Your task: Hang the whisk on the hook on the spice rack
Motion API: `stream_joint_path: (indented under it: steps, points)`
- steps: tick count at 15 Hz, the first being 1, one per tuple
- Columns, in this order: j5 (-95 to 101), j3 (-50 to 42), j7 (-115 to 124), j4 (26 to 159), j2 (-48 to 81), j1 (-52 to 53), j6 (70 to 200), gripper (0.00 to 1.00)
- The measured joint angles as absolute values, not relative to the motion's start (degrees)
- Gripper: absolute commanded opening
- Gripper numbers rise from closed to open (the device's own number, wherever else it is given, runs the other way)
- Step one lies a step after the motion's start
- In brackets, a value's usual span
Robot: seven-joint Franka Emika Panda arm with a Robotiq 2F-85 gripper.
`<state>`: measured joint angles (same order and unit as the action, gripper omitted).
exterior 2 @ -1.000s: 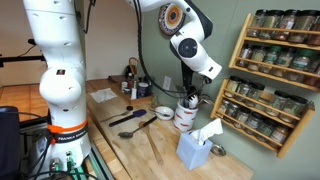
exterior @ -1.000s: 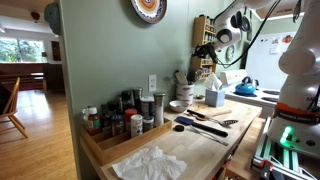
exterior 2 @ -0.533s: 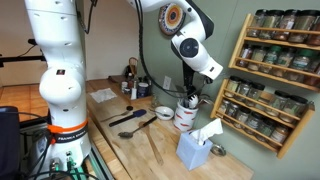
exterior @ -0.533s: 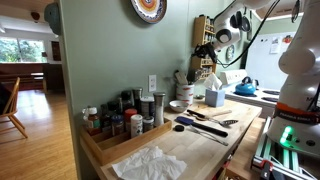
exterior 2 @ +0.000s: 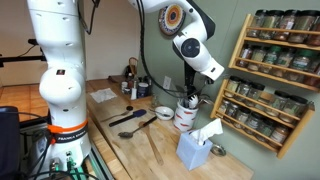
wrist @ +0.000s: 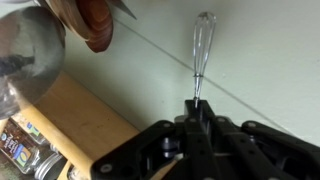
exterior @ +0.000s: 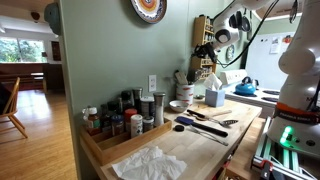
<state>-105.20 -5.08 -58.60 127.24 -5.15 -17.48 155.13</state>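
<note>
Only the wrist view shows the grip clearly: the fingers (wrist: 188, 120) are pinched narrow on the thin handle of the whisk (wrist: 203, 40), whose wire head points away from them against the pale wall. That view also catches a wooden spoon (wrist: 95, 22) and the bowl of a metal ladle (wrist: 28, 55) at the top left. A light-wood edge with labelled spice jars (wrist: 18, 150) sits in the lower left corner.

In both exterior views the whisk is too small for us to make out. We see the gripper (exterior 2: 189, 93) hanging just above a white crock (exterior 2: 186, 117) that holds upright utensils. The spice rack (exterior 2: 272, 75) is mounted on the wall just beside it, its tiers filled with little jars. A tissue box (exterior 2: 196, 150) with a tissue sticking up stands on the counter (exterior 2: 160, 152). A small bowl (exterior 2: 163, 113) and several loose dark utensils (exterior 2: 133, 120) lie near the crock.

From another angle, in an exterior view, we find a long wooden tray (exterior: 105, 148) crowded with bottles and shakers (exterior: 125, 115). A crumpled paper towel (exterior: 145, 163) lies beside it.
</note>
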Motion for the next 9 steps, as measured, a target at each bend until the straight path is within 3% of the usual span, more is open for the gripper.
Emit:
stream_joint_path:
  steps: [9]
  points:
    - [-105.20,-5.07,-57.60,126.34,-4.20,-17.47,155.15,0.02]
